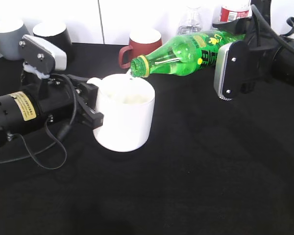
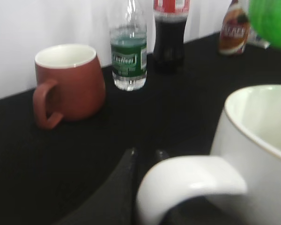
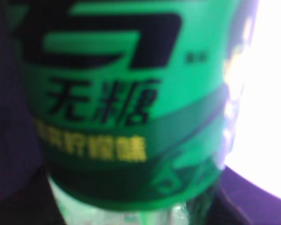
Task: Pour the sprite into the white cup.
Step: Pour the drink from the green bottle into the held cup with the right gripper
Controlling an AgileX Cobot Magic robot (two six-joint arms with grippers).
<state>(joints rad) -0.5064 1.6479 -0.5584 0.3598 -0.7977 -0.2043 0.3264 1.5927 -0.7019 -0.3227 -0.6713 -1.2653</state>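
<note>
The sprite [image 1: 186, 54] is a bright-green bottle held nearly level, with its open mouth and yellowish neck ring just above the far rim of the white cup [image 1: 125, 120]. A little clear liquid shows at the mouth. My right gripper [image 1: 224, 35] is shut on the bottle's label end; the label fills the right wrist view [image 3: 131, 93] and hides the jaws. My left gripper [image 1: 90, 105] is shut on the cup's loop handle, with its fingertips [image 2: 147, 154] just behind the handle. The cup [image 2: 257, 140] is held up clear of the black table, tipped a little, and the bottle shows as a green patch [image 2: 271, 23] above it.
A brick-red mug [image 1: 142, 41] [image 2: 70, 84] stands behind the cup. A clear water bottle [image 2: 128, 56] and a dark cola bottle [image 2: 171, 33] stand at the back wall, with a small brown bottle [image 2: 234, 30]. A grey mug [image 1: 7, 36] and a black mug [image 1: 54, 36] stand back left.
</note>
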